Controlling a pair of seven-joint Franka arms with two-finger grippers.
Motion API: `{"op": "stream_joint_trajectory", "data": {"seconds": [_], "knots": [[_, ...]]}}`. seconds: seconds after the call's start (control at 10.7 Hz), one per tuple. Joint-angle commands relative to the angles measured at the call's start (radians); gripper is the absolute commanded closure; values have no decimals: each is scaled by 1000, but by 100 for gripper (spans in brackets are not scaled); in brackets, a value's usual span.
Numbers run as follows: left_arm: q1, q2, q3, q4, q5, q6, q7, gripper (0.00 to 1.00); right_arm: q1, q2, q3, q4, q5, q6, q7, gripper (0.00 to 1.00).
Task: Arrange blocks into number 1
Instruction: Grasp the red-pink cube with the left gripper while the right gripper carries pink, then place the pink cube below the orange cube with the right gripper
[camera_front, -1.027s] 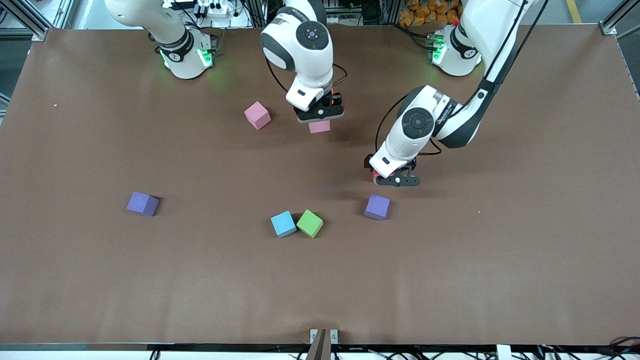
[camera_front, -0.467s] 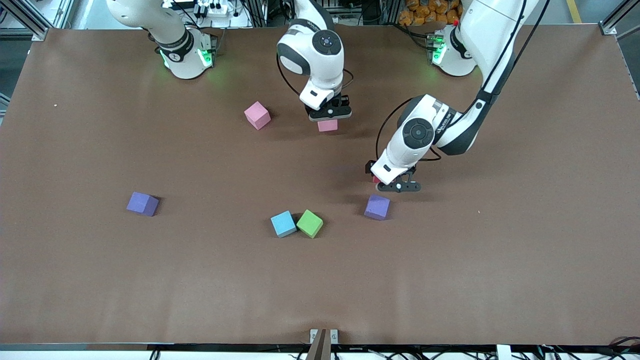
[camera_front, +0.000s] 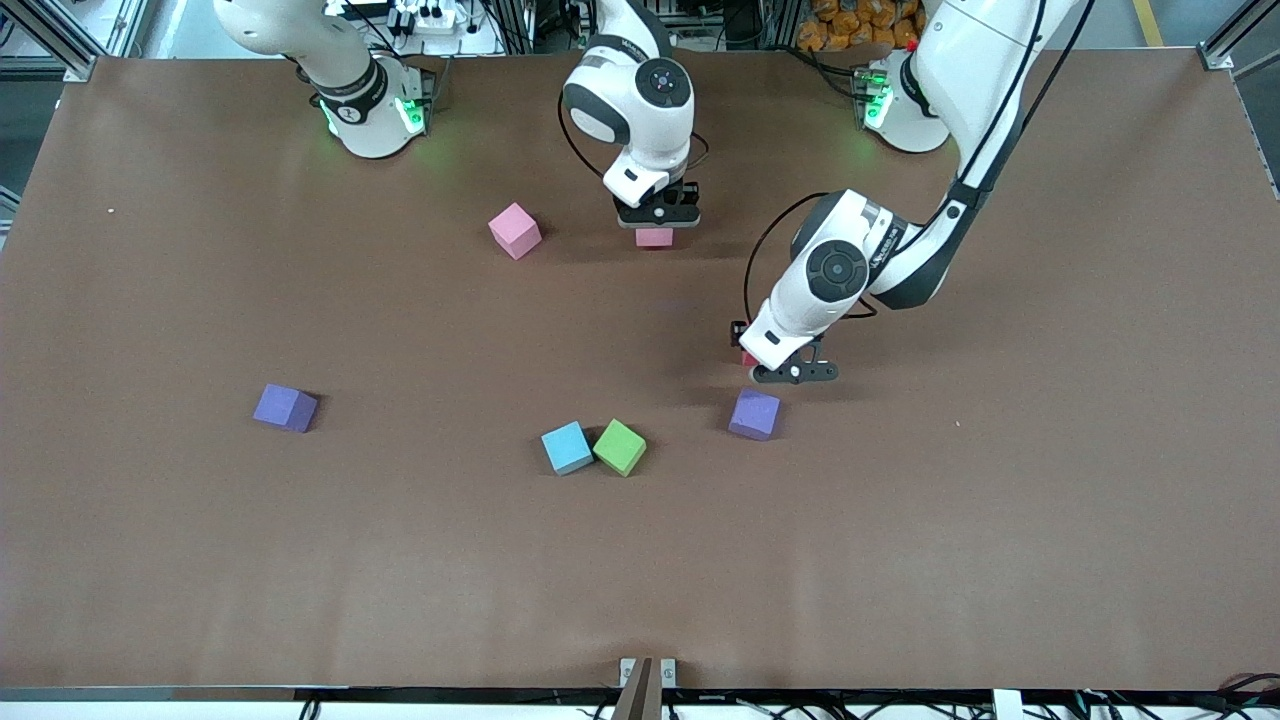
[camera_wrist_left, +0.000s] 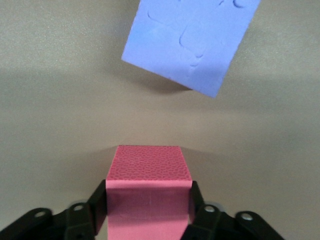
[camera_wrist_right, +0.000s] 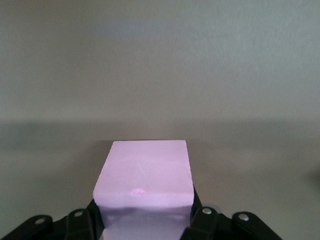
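My right gripper (camera_front: 656, 214) is shut on a pale pink block (camera_front: 654, 237), held low at the table's middle, near the robots' bases; in the right wrist view the pink block (camera_wrist_right: 145, 170) fills the gripper (camera_wrist_right: 145, 207). A second pink block (camera_front: 515, 230) lies beside it, toward the right arm's end. My left gripper (camera_front: 792, 372) is closing on a red block (camera_front: 748, 358), low over the table just above a purple block (camera_front: 754, 414). In the left wrist view the red block (camera_wrist_left: 148, 172) sits in the gripper (camera_wrist_left: 148, 197), with the purple block (camera_wrist_left: 192, 42) ahead. No orange block is in view.
A blue block (camera_front: 567, 447) and a green block (camera_front: 620, 447) touch each other nearer the front camera, mid-table. Another purple block (camera_front: 285, 408) lies alone toward the right arm's end. The brown table (camera_front: 1000, 520) is bare around them.
My right gripper has carried the pink block toward the robots' bases and a little toward the left arm's end, and lower. My left gripper has sunk slightly toward the purple block.
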Motion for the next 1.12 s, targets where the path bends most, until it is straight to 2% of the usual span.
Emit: {"op": "stream_joint_trajectory", "data": {"seconds": [0.0, 0.19, 0.28, 0.37, 0.56, 0.65, 1.03], "knots": [[-6, -12, 8, -4, -26, -5, -7, 100, 4, -6, 13, -32, 11, 10, 22, 53], [6, -48, 11, -3, -26, -16, -9, 100, 1, -4, 13, -32, 11, 9, 22, 41], [8, -67, 21, 1, -26, -31, -6, 100, 1, -4, 13, -35, 11, 7, 22, 16], [12, -82, 24, 1, -26, -40, -4, 100, -1, -9, 13, -41, 11, 6, 22, 0], [15, -102, 35, 2, -24, -54, 0, 100, -23, -55, 16, -47, 9, -9, 21, 0], [17, -105, 35, 2, -24, -56, 0, 100, -60, -95, 37, -55, 9, -35, 18, 0], [5, -131, 28, 1, -26, -120, -36, 100, -215, -236, 42, -63, 0, -189, 2, 0]]}}
